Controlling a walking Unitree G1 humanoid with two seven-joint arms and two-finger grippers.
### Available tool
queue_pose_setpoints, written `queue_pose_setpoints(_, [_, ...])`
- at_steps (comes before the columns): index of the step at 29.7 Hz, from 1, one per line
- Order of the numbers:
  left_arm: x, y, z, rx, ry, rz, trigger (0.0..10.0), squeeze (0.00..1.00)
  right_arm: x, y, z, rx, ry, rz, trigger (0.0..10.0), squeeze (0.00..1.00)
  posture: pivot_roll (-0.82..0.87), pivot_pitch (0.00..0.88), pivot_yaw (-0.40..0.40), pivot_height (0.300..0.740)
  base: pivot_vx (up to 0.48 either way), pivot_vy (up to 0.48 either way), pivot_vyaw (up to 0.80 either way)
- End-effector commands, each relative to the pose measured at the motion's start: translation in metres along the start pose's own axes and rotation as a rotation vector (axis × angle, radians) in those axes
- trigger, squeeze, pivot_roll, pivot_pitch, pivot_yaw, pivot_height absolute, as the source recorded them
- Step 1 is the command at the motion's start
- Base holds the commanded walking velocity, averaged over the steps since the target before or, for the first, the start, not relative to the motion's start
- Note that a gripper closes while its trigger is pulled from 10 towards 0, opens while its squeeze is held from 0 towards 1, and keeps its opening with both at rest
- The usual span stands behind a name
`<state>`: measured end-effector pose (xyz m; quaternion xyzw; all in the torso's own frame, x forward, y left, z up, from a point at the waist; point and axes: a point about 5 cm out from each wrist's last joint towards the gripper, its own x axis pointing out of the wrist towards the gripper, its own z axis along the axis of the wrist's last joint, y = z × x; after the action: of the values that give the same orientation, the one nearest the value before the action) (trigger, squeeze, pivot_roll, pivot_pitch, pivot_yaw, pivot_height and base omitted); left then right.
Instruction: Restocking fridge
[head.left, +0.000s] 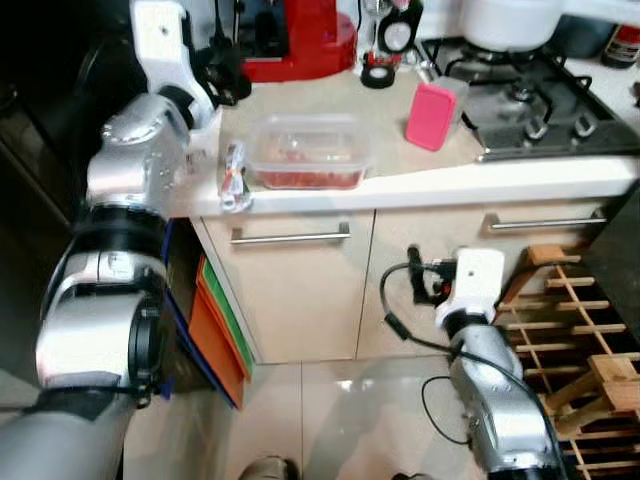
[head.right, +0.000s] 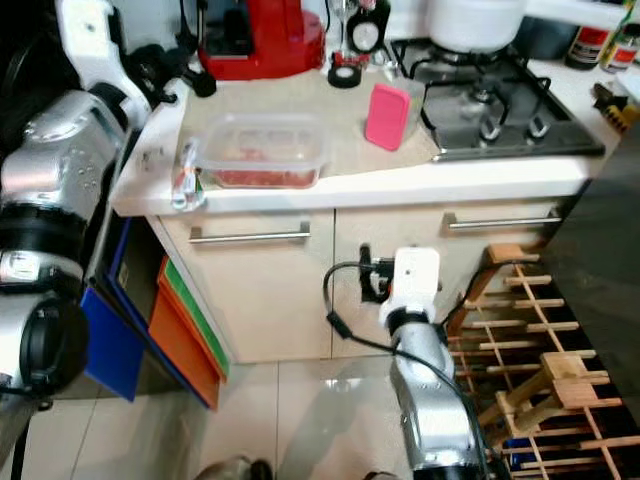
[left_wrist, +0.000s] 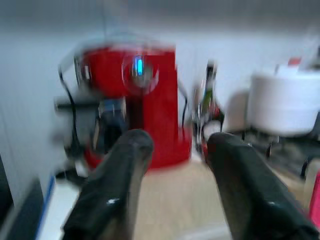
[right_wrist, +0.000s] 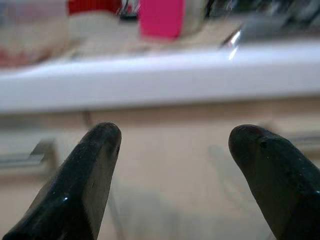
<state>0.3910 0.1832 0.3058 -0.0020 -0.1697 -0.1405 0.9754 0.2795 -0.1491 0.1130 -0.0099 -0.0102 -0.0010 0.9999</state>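
One clear food container, one pink-lidded tub, two drawer handles

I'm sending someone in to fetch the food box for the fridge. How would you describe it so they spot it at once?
Find the beige countertop left of the gas hob. In front of the red coffee machine, near the front edge, sits the clear plastic container. It is the see-through lidded box, with reddish food inside, unlike the pink-lidded tub standing to its right.
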Motion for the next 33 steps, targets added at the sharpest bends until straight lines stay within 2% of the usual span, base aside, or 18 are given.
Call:
queue_pose_setpoints(1, [-0.006,0.0,0.004,0.018,-0.024,-0.007,10.0,1.0,0.003,-0.001,0.005,0.008,-0.023,0.002,10.0,0.0,0.01,0.0,0.028,0.74,0.0,0.0,0.0])
queue_pose_setpoints(4, [-0.019,-0.002,-0.005,-0.009,-0.016,0.016,10.0,1.0,0.012,-0.004,0.01,-0.001,-0.042,0.01,10.0,0.0,0.04,0.0,-0.003,0.74,0.0,0.0,0.0])
queue_pose_setpoints(6, [-0.043,-0.013,-0.023,0.011,0.021,0.015,10.0,1.0,0.018,-0.005,0.016,-0.013,-0.068,0.006,10.0,0.0,0.05,0.0,-0.016,0.74,0.0,0.0,0.0])
queue_pose_setpoints(7, [-0.043,-0.013,-0.023,0.011,0.021,0.015,10.0,1.0,0.018,-0.005,0.016,-0.013,-0.068,0.006,10.0,0.0,0.05,0.0,-0.016,0.74,0.0,0.0,0.0])
queue_pose_setpoints(8, [-0.051,-0.019,-0.031,0.019,0.041,0.009,10.0,1.0,0.019,-0.006,0.019,-0.016,-0.077,0.004,10.0,0.0,0.06,0.0,-0.024,0.74,0.0,0.0,0.0])
queue_pose_setpoints(11, [-0.081,-0.035,-0.051,0.029,0.082,0.032,10.0,1.0,0.025,-0.011,0.028,-0.03,-0.113,-0.007,10.0,0.0,0.09,0.0,-0.044,0.74,0.0,0.0,0.0])
queue_pose_setpoints(12, [-0.097,-0.038,-0.056,0.024,0.083,0.084,10.0,1.0,0.026,-0.008,0.04,-0.038,-0.152,-0.006,10.0,0.0,0.1,0.0,-0.056,0.74,0.0,0.0,0.0])
queue_pose_setpoints(13, [-0.097,-0.038,-0.056,0.024,0.083,0.084,10.0,1.0,0.026,-0.008,0.04,-0.038,-0.152,-0.006,10.0,0.0,0.1,0.0,-0.056,0.74,0.0,0.0,0.0])
queue_pose_setpoints(14, [-0.106,-0.045,-0.057,0.063,0.078,0.1,10.0,1.0,0.026,-0.004,0.05,-0.035,-0.185,0.014,10.0,0.0,0.1,0.0,-0.067,0.74,0.0,0.0,0.0])
queue_pose_setpoints(17, [-0.11,-0.054,-0.059,0.084,0.08,0.079,10.0,1.0,0.027,-0.003,0.053,-0.029,-0.193,0.029,10.0,0.0,0.11,0.0,-0.077,0.74,0.0,0.0,0.0])
queue_pose_setpoints(19, [-0.121,-0.065,-0.063,0.119,0.094,0.04,10.0,1.0,0.026,0.001,0.052,-0.014,-0.192,0.049,10.0,0.0,0.11,0.0,-0.088,0.74,0.0,0.0,0.0])
queue_pose_setpoints(21, [-0.139,-0.068,-0.072,0.11,0.13,0.058,10.0,1.0,0.025,0.001,0.047,0.007,-0.171,0.053,10.0,0.0,0.12,0.0,-0.104,0.74,0.0,0.0,0.0])
queue_pose_setpoints(22, [-0.139,-0.068,-0.072,0.11,0.13,0.058,10.0,1.0,0.025,0.001,0.047,0.007,-0.171,0.053,10.0,0.0,0.12,0.0,-0.104,0.74,0.0,0.0,0.0])
queue_pose_setpoints(25, [-0.154,-0.071,-0.076,0.093,0.139,0.119,10.0,1.0,0.027,0.003,0.047,0.014,-0.172,0.056,10.0,0.0,0.13,0.0,-0.124,0.74,0.0,0.0,0.0])
queue_pose_setpoints(27, [-0.149,-0.073,-0.072,0.1,0.109,0.152,10.0,1.0,0.027,0.005,0.047,0.008,-0.181,0.07,10.0,0.0,0.13,0.0,-0.125,0.74,0.0,0.0,0.0])
queue_pose_setpoints(30, [-0.139,-0.078,-0.063,0.109,0.063,0.113,10.0,1.0,0.025,0.005,0.053,0.01,-0.204,0.083,10.0,0.0,0.12,0.0,-0.119,0.74,0.0,0.0,0.0])
queue_pose_setpoints(31, [-0.137,-0.078,-0.061,0.104,0.052,0.093,10.0,0.05,0.022,0.006,0.055,0.009,-0.216,0.097,10.0,0.0,0.11,0.0,-0.116,0.74,0.0,0.0,0.0])
queue_pose_setpoints(33, [-0.137,-0.078,-0.063,0.097,0.065,0.086,10.0,0.0,0.021,0.007,0.054,0.014,-0.214,0.1,10.0,0.03,0.1,0.0,-0.109,0.74,0.0,0.0,0.0])
